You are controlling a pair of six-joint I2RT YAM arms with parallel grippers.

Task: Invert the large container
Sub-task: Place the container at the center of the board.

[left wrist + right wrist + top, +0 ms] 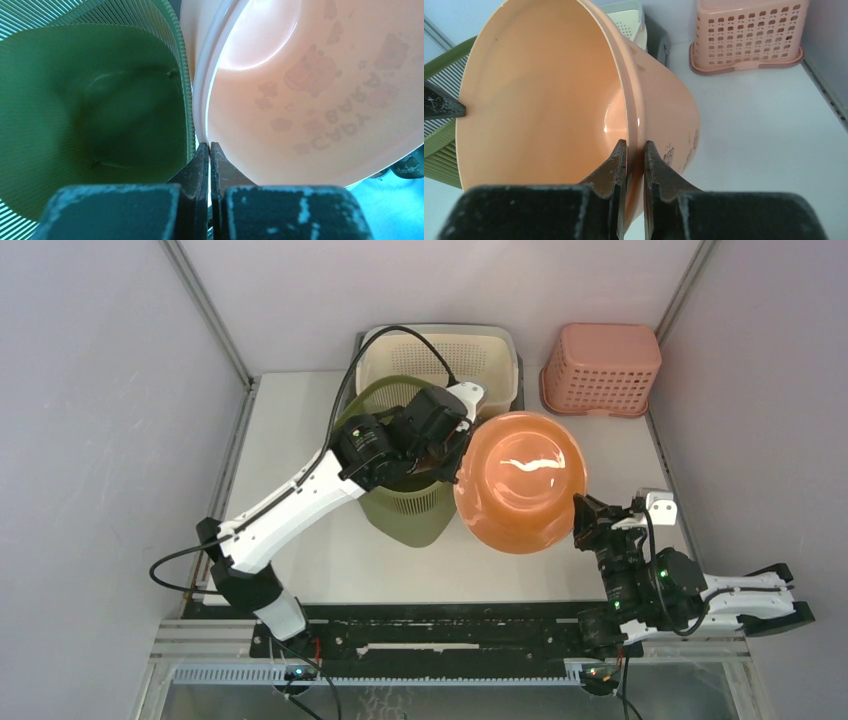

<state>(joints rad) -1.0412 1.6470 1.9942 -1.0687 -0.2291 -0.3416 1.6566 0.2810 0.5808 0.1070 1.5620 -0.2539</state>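
Observation:
The large container (pixel 520 480) is a glossy orange plastic bowl, tipped so its inside faces up. Its mouth (pixel 539 90) faces up. My left gripper (pixel 455 445) is at the bowl's left edge, and its jaws (pixel 209 146) are shut on the thin pale rim. The bowl's printed wall (pixel 320 90) fills the right of the left wrist view. My right gripper (pixel 580 512) is at the bowl's near right edge. It is shut on the rim (pixel 635 145), with one finger inside and one outside.
A green ribbed basket (pixel 405 510) sits right beside the bowl's left side, under my left arm, with its hollow inside (pixel 75 100) showing. A cream basket (pixel 440 350) stands at the back. A pink perforated basket (pixel 602 368) stands upside down at the back right (pixel 749 32).

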